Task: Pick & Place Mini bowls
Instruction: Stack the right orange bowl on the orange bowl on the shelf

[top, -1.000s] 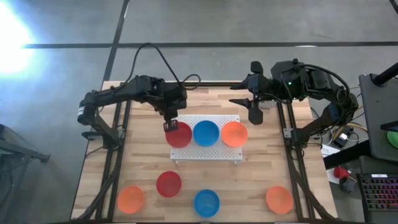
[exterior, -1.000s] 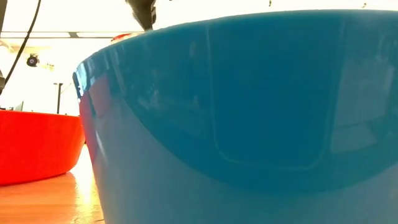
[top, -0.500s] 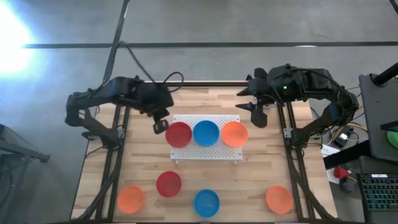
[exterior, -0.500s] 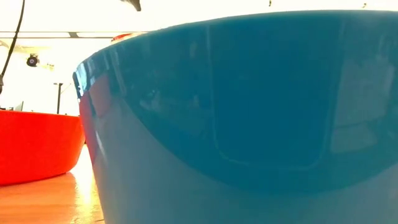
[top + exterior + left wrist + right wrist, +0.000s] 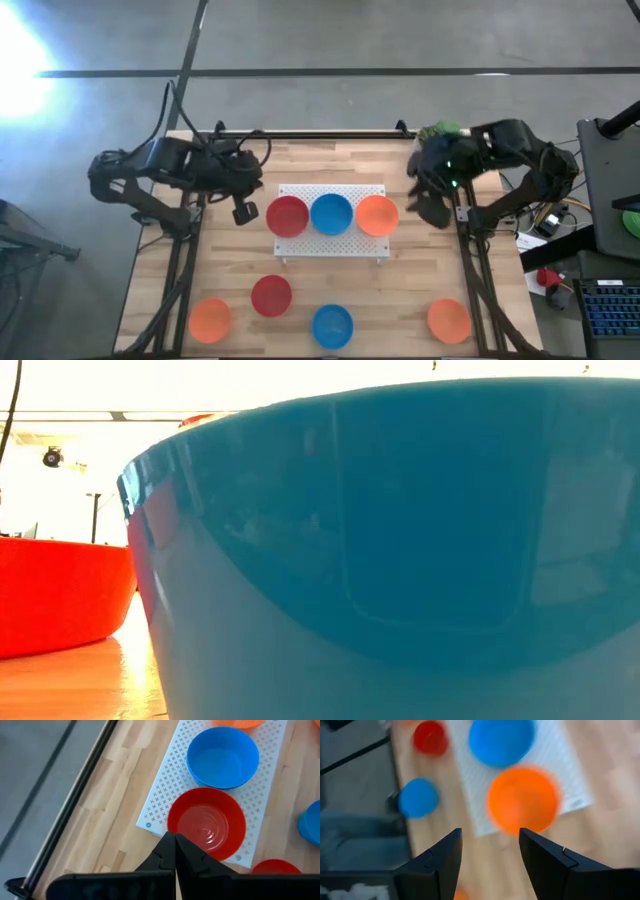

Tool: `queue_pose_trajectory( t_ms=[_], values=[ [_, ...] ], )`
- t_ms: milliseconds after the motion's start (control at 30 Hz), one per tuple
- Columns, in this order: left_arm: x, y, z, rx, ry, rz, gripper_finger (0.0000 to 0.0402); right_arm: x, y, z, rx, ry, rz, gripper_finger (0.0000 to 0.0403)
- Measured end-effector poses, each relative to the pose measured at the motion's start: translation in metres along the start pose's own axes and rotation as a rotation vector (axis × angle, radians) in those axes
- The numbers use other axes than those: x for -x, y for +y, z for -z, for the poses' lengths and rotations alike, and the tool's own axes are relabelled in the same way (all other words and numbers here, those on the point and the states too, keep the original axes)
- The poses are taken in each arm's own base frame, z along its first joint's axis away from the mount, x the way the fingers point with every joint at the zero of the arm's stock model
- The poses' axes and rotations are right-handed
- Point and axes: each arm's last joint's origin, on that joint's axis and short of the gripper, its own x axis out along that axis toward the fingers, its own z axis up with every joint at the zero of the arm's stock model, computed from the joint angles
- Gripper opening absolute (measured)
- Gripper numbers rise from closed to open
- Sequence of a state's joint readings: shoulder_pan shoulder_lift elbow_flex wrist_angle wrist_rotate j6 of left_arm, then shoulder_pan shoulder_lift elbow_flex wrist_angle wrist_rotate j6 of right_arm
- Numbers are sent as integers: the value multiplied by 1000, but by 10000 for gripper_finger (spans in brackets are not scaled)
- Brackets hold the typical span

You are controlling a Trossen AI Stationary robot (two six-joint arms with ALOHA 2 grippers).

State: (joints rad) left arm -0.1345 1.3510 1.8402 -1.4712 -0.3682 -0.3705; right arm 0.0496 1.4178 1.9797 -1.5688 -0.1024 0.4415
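Three small round shallow plastic bowls are seen lined up on the white perforated rectangular board (image 5: 330, 248) near the far middle of the wooden bench (image 5: 220, 260): a red bowl (image 5: 287, 216), a blue bowl (image 5: 331, 213) and an orange bowl (image 5: 377, 215), the row running parallel to the bench's far edge. All are set upright, mouths facing up; being round, no long axis can be told. Glossy plain walls are shown, with faint rings in the red one's floor. Along the near edge four more are spread out: an orange bowl (image 5: 210, 318), a second red bowl (image 5: 271, 295), a second blue bowl (image 5: 332, 325) and another orange bowl (image 5: 449, 319). The left gripper (image 5: 246, 212) is clenched on nothing, just beside the board's left edge. The right gripper (image 5: 428, 205) is partly open, empty, by the bench's right edge.
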Motion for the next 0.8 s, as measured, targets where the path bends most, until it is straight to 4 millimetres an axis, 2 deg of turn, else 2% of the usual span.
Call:
queue_pose_trajectory(
  t_ms=[133,333,567,800],
  values=[
    [-1,-5,2,-18,-5,-9,0,-9,10,20,-32,102,-65,192],
    [0,-8,3,-39,-9,-5,0,-26,21,58,-126,251,-49,192],
    [2,-6,4,-65,-28,-41,0,-57,26,102,-367,406,100,192],
    [2,-6,4,-65,-31,-43,0,-98,34,136,-686,460,274,192]
  ],
)
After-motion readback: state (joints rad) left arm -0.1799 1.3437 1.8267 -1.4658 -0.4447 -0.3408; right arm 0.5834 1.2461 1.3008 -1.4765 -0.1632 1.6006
